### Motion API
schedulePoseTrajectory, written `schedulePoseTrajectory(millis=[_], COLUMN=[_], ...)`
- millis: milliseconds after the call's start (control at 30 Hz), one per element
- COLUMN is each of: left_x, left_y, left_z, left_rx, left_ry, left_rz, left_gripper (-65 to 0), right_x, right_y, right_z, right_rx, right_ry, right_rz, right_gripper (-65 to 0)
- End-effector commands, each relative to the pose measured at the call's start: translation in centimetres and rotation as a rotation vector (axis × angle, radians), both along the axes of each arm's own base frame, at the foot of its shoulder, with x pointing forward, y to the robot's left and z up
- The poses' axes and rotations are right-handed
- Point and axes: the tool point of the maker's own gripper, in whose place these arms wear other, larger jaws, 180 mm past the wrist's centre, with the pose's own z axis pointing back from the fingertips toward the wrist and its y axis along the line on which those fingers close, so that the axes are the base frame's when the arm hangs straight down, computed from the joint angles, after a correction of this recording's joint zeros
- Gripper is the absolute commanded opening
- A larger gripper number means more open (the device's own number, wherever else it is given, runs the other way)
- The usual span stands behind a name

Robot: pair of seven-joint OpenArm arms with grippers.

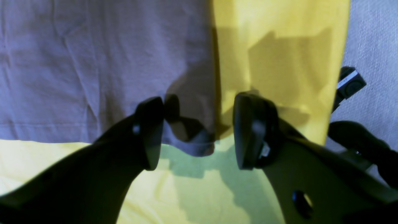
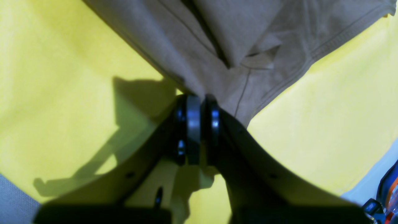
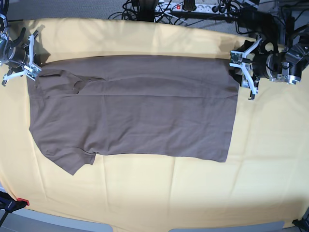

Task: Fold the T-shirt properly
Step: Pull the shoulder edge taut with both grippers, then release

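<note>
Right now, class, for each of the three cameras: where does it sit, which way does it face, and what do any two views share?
Left wrist: on the left arm, looking down past its open left gripper at the T-shirt hem corner on the yellow cloth.
Right wrist: on the right arm, looking along the right gripper, jaws closed at the T-shirt's shoulder edge.
Base: overhead, facing down on the flat T-shirt, both arms at its far corners.
Shared: all show T-shirt and yellow cloth.

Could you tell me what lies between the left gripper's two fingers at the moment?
In the left wrist view, the open left gripper straddles the hem corner of the T-shirt, which lies between the fingers on the yellow cloth; neither pad visibly touches it.
</note>
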Motion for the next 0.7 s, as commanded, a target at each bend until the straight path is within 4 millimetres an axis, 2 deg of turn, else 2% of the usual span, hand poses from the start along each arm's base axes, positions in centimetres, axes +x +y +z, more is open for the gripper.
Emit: schedulePoseTrajectory(millis=[0, 33, 67, 133, 167, 367, 467, 667], left_x=[0.7, 0.7, 0.7, 1.2, 1.6, 3.2, 2.8, 2.0], left_y=[0.4, 0.3, 0.2, 0.0, 0.0, -0.5, -0.9, -1.7], left_z=[0.4, 0.4, 0.4, 0.6, 0.8, 2.4, 3.3, 4.9], left_rx=[0.016, 0.012, 0.009, -0.007, -0.012, -0.027, -0.02, -0.027], left_ry=[-0.027, -0.027, -0.028, -0.048, -0.068, -0.135, -0.14, -0.153], left_rz=[0.007, 0.006, 0.005, 0.015, 0.028, 0.026, -0.018, -0.069], left_gripper=[-29.7, -33.4, -39.8, -58.6, -65.0, -65.0, -65.0, -65.0], right_x=[0.9, 1.0, 1.0, 1.1, 1.2, 1.1, 0.4, 0.8], right_y=[-0.4, -0.4, -0.4, -0.4, -0.5, -0.4, -0.2, 1.0], right_z=[1.0, 1.0, 1.1, 1.1, 1.1, 1.1, 0.9, 1.8], right_rx=[-0.014, -0.013, -0.013, -0.015, -0.016, -0.014, -0.028, -0.031], right_ry=[-0.032, -0.034, -0.035, -0.04, -0.045, -0.043, 0.003, -0.021], right_rz=[0.007, 0.008, 0.008, 0.002, -0.004, 0.004, 0.04, 0.075], right_gripper=[-58.6, -58.6, -59.0, -63.0, -65.0, -65.0, -65.0, -65.0])
